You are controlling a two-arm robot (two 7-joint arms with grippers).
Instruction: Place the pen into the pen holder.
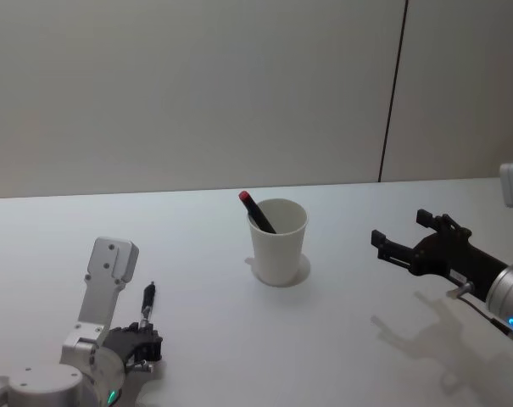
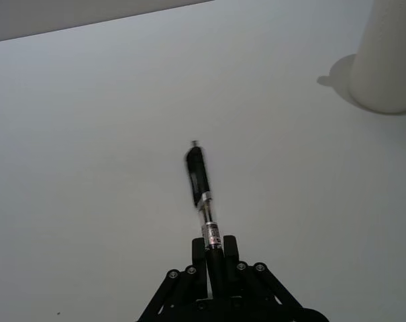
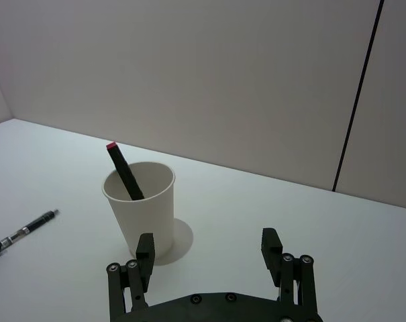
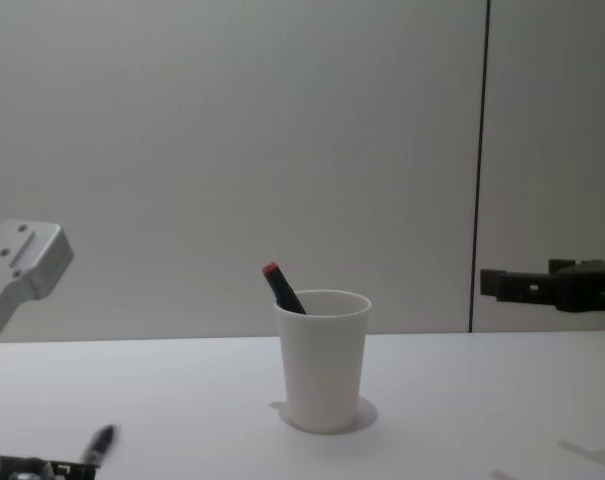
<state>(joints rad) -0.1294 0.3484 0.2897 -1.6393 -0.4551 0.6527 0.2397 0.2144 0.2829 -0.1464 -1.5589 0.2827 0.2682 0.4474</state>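
The pen [image 1: 148, 298] is clamped by one end in the left gripper [image 1: 143, 329], low over the worktop [image 1: 205, 356], its long axis pointing forward. The cup [image 1: 279, 246] stands ahead and to its right. Beyond the cup, the right gripper [image 1: 400, 229] hovers wide open, empty

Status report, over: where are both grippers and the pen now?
Left gripper shut on pen, left of pen holder. Right gripper open, idle right of it. Red-tipped marker already in holder.
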